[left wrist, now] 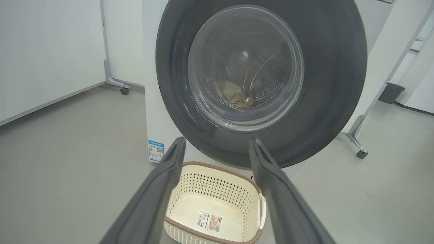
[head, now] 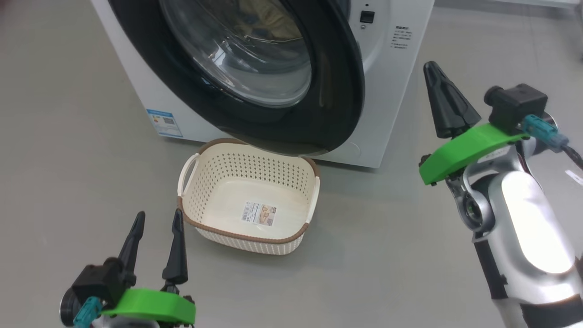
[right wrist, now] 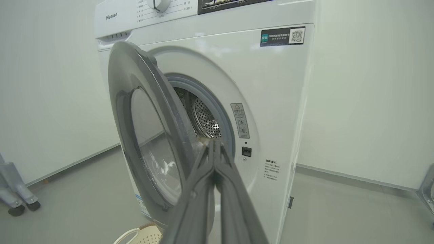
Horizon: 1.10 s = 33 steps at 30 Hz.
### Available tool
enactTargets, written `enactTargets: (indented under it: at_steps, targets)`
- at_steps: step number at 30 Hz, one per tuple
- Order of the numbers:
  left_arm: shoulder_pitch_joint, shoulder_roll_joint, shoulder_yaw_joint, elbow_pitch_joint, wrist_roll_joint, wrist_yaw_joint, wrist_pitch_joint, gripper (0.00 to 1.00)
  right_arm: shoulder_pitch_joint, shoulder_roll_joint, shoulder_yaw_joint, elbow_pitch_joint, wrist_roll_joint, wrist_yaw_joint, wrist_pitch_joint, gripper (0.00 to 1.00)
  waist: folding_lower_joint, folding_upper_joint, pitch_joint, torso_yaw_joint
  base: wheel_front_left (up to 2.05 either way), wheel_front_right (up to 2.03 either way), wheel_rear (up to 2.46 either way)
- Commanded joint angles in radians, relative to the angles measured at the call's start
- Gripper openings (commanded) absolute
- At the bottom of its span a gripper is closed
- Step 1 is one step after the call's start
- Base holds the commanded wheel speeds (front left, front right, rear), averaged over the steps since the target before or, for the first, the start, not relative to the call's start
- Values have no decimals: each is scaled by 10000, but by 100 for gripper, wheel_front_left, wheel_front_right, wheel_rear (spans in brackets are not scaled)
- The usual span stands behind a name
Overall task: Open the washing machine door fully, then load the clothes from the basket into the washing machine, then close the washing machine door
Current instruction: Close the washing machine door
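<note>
Where the door [head: 337,91] stands: we see it partway open from the washing machine [head: 396,91], its black rim hanging over the far edge of the basket [head: 248,238]. In the right wrist view a gap shows between it and the grey-ringed opening [right wrist: 222,108], with the steel drum [right wrist: 206,122] behind.
Clothes [left wrist: 234,96]: a pale cream heap lies inside the drum, and we see it through the door's glass [head: 246,59].
Basket: it sits upright on the grey floor [head: 68,136] just in front of the machine, its base bare around a label [head: 258,213].
Left gripper [head: 159,213]: it is low at our lower left, fingers [head: 176,246] spread wide with nothing between them. The tips are in the air short of the basket, and neither touches the rim.
Right gripper [head: 432,68]: it is raised at our right, fingers pressed together on nothing, and is apart from the door in the head view. Through its own camera the tips point toward the gap at the door's free edge.
</note>
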Motion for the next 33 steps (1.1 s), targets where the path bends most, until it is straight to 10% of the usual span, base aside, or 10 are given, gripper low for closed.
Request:
enactTargets:
  at_steps: [1, 33]
  targets:
    - [-588, 100, 339, -208, 151, -95, -109, 100, -670, -49, 397, -186, 18, 17, 80, 0, 0, 0, -5, 341, 0, 0, 0]
    - [-1143, -1228, 887, 512, 1005, -1138, -144, 100, -4354, -354, 1034, 6345, 705, 17, -827, 0, 0, 0, 537, 2441, 0, 0, 0]
